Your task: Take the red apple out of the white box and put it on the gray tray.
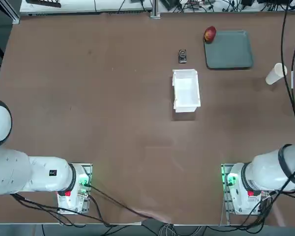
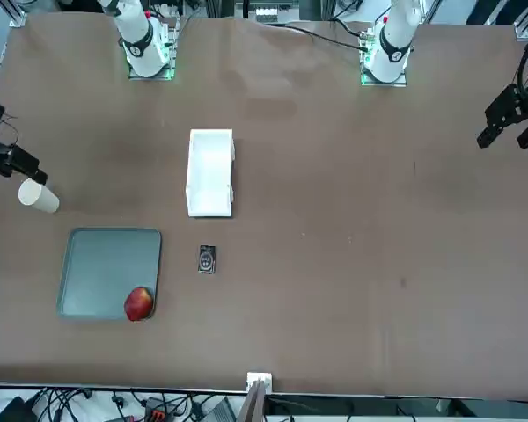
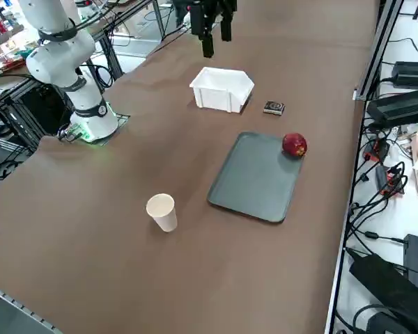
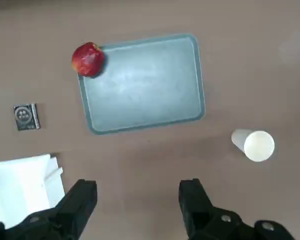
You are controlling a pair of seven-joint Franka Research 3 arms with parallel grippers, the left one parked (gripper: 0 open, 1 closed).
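The red apple [image 1: 210,33] rests on the corner of the gray tray [image 1: 229,51], half over its rim, on the side nearest the small black object. It also shows in the front view [image 2: 138,303] and the right side view [image 3: 294,145]. The white box [image 1: 186,90] stands empty in the middle of the table, a short way from the tray. My right gripper [image 4: 138,187] hangs high above the table, open and holding nothing. Below it the wrist view shows the apple [image 4: 88,59], the tray [image 4: 145,82] and the box [image 4: 22,190].
A white paper cup [image 1: 276,73] stands upright beside the tray, toward the table's right edge. A small black object [image 1: 182,56] sits between the box and the tray. Cables run along the far edge and the right side.
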